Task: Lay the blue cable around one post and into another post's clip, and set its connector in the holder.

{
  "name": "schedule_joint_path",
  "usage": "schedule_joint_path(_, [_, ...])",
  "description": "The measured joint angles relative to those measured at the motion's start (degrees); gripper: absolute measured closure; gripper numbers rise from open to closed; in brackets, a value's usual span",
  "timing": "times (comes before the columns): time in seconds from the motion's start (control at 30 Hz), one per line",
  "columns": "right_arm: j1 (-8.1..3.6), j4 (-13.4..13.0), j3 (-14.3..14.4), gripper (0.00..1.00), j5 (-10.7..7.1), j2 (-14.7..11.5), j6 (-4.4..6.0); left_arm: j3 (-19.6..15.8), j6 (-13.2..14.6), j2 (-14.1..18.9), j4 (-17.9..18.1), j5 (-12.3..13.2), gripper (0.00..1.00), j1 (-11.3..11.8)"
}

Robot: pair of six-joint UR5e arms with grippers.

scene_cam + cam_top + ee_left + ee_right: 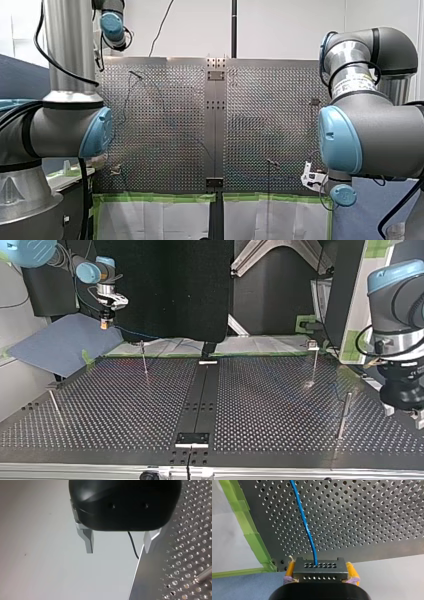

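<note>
right hand (pixel 320 565) clenched yellow pads on the dark connector (pixel 320 573), just off the worktop (pixel 367 515) edge near green tape (pixel 249 535). blue cable (pixel 305 522) led from it across the worktop. left hand (pixel 117 543) hung released, fingers apart, gripping nothing.

Front view: set high at the near side, well back, looking over the perforated table (pixel 165 125).
Top view: placed low at the opposite side, facing back.
Wrist views: mounted close behind my left gripper (pixel 118 551) and my right gripper (pixel 321 568).
Shared: the table, seen in all four.
</note>
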Motion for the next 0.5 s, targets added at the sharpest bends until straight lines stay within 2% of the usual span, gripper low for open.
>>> schedule_joint_path(0.37, [0.01, 0.18, -0.01, 1.00, 0.03, 0.00, -0.02, 5.46, 5.52, -0.91, -5.51, -0.39, 0.00, -2.97])
schedule_joint_path(0.5, [0.01, 0.26, 0.00, 1.00, 0.04, -0.01, -0.01, 6.38, 7.75, -1.08, -7.72, -1.43, 0.00, -4.06])
